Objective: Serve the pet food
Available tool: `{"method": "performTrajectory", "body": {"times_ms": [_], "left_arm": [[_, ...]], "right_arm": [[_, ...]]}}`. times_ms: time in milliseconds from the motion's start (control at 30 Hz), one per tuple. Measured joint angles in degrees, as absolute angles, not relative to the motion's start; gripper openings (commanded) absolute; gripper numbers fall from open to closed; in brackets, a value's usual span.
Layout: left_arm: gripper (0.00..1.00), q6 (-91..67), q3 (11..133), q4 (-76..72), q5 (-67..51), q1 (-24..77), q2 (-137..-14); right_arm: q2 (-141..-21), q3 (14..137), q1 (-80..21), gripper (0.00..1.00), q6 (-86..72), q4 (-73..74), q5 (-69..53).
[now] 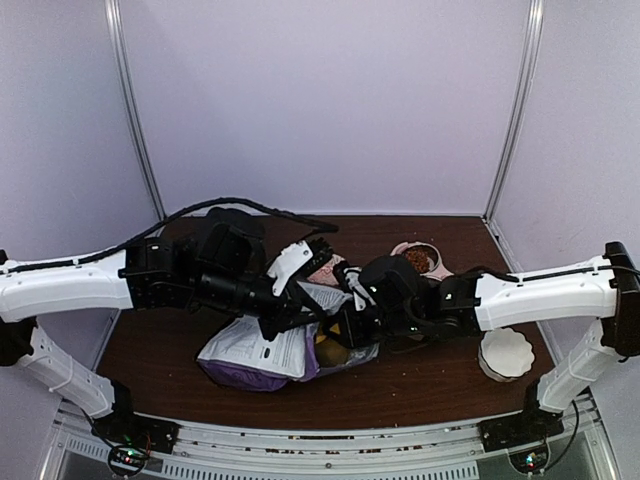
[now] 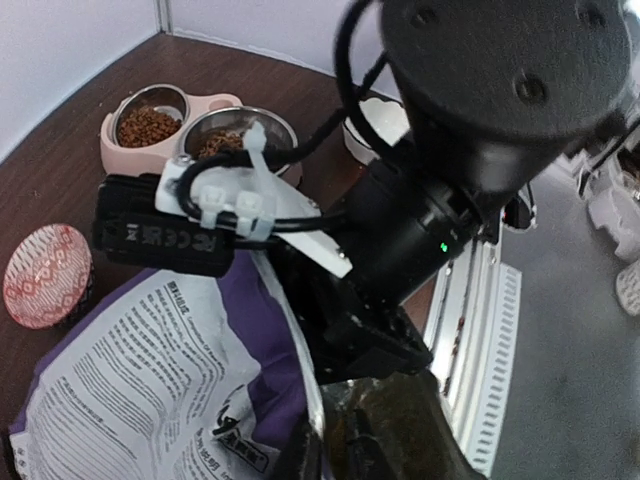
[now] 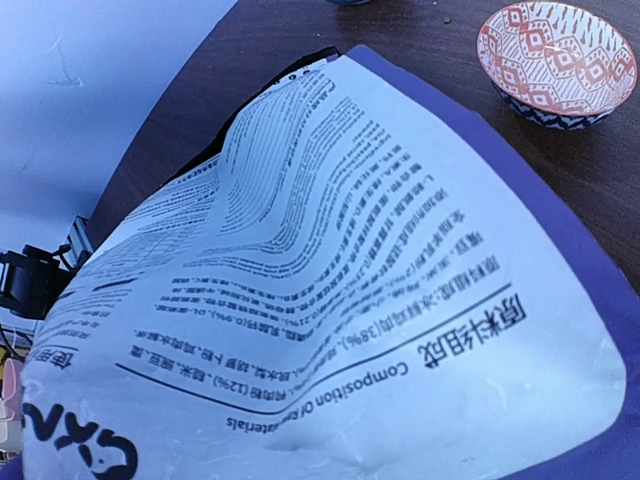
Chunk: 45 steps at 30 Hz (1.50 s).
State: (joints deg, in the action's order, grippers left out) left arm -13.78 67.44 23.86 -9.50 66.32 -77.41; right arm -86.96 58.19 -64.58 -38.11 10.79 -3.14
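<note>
Walls hug your dark brown wooden table on three sides, and both arms crowd over the one purple and white printed bag in the middle. Your left pincer is nearly shut and opening; the right pincer holds the bag, but wide or narrow you cannot tell. The small brown kibble sits in the one pink feeder, in its two steel bowls, far side.

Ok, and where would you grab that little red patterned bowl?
By its rim, coming straight down from above. The red patterned bowl stands upright with its open mouth facing up, so one finger of the tool can go inside and the other outside its thin wall. Probably best to pinch the side of the rim facing away from the bag, which lies close beside it.
</note>
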Motion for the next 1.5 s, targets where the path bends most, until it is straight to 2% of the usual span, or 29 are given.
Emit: {"method": "performTrajectory", "body": {"times_ms": [133,300,433,533,800,867,967,1000,1133,1200,1500], "left_arm": [[0.48,-15.51,67.40,22.24,-8.36,66.50,-76.29],[0.59,-18.76,63.79,21.87,-2.24,64.47,-67.31],[0.62,-23.53,57.39,21.96,1.76,53.80,-60.01],[0.64,-27.70,50.83,22.39,3.42,45.08,-58.92],[0.67,-34.54,36.84,24.38,3.20,39.22,-60.62],[0.64,-35.55,35.05,23.57,2.13,38.46,-61.71],[0.52,-36.53,34.13,22.37,1.45,37.98,-63.88],[0.46,-36.93,34.04,21.58,1.34,37.91,-64.58],[0.11,-37.54,33.17,17.91,1.10,37.52,-66.85],[0.02,-37.54,32.77,16.25,0.71,37.28,-67.99],[0.00,-37.50,31.77,14.74,0.64,36.69,-67.81]], "right_arm": [[-86.15,52.84,-64.58,0.11,-38.83,2.68,-2.46],[-83.57,44.99,-64.58,0.11,-39.16,-6.07,-2.26],[-83.59,43.44,-64.58,0.11,-39.20,-9.19,-2.24],[-84.31,43.57,-64.58,0.11,-39.16,-10.63,-2.20],[-87.55,45.67,-64.58,0.11,-38.68,-10.83,-3.22],[-87.59,45.74,-64.58,0.11,-38.50,-10.61,-3.77],[-87.85,45.95,-64.51,0.11,-38.17,-10.35,-4.75],[-88.14,46.19,-64.51,0.11,-38.06,-10.15,-5.28],[-90.24,48.49,-64.51,0.11,-37.56,-9.28,-7.25],[-91.37,49.58,-64.51,0.11,-37.39,-8.84,-8.73],[-95.57,55.13,-65.01,0.11,-35.27,-5.98,-20.32]]}}
